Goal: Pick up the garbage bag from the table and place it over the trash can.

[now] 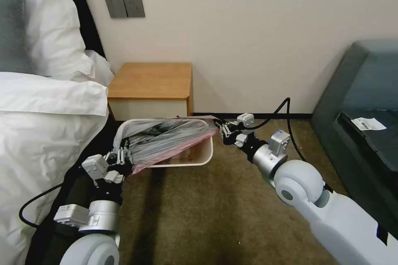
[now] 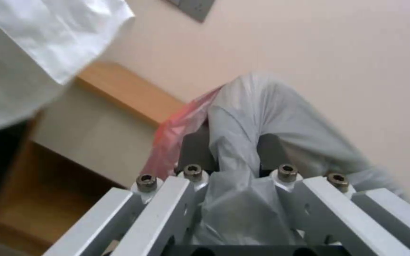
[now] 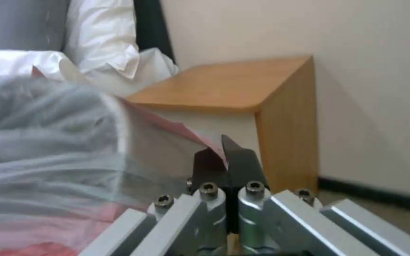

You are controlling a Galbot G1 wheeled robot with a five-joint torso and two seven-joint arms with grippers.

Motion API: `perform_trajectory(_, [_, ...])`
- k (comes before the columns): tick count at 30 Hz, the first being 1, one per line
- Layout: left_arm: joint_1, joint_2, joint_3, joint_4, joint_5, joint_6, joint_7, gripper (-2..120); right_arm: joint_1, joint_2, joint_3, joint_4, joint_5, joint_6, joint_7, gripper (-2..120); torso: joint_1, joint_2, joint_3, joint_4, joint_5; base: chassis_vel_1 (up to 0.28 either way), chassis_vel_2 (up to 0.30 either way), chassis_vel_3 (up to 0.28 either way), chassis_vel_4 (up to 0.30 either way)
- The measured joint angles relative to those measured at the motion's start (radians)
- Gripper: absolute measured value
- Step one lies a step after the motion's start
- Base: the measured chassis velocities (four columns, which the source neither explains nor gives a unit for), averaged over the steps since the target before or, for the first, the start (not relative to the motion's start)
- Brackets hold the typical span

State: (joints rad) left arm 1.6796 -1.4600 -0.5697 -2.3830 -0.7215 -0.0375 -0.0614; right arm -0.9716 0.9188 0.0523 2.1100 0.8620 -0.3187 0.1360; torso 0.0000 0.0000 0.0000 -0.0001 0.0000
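The grey garbage bag (image 1: 166,140) with its pinkish-red rim is stretched between both grippers over the pale trash can (image 1: 206,156) on the carpet in front of the table (image 1: 151,79). My left gripper (image 1: 125,158) is shut on the bag's left end; in the left wrist view its fingers (image 2: 196,149) pinch a bunched grey fold of the bag (image 2: 243,142). My right gripper (image 1: 219,126) is shut on the bag's right rim, whose pink edge (image 3: 186,129) shows between the closed fingers (image 3: 240,161). The bag hides most of the can's opening.
A bed with white bedding (image 1: 41,124) borders the left side, close to my left arm. A dark sofa (image 1: 365,103) stands at the right. Behind the table (image 3: 233,83) is the wall. Open carpet (image 1: 207,215) lies in front of the can.
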Motion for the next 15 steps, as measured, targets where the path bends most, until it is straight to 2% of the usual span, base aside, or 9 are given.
perform_trajectory(3, [-0.004,-0.006,0.001,-0.021,-0.086,0.000,-0.003,14,-0.019,0.013,-0.006,0.007,0.054,-0.007,0.025,0,0.000,0.000,0.000,0.0000,0.0001,0.000,0.000,0.000,0.000])
perform_trajectory(11, [-0.033,-0.022,-0.026,-0.021,-0.135,0.000,-0.036,14,-0.047,0.033,-0.027,0.046,0.015,-0.003,0.030,0,0.000,0.000,0.000,0.0001,-0.0001,0.000,0.000,0.000,0.000])
perform_trajectory(15, [-0.050,-0.046,-0.035,-0.002,-0.152,-0.002,-0.062,14,-0.074,0.062,-0.028,0.111,0.007,0.011,0.051,0,0.000,0.000,0.000,0.0002,0.0000,0.000,0.000,0.000,0.000])
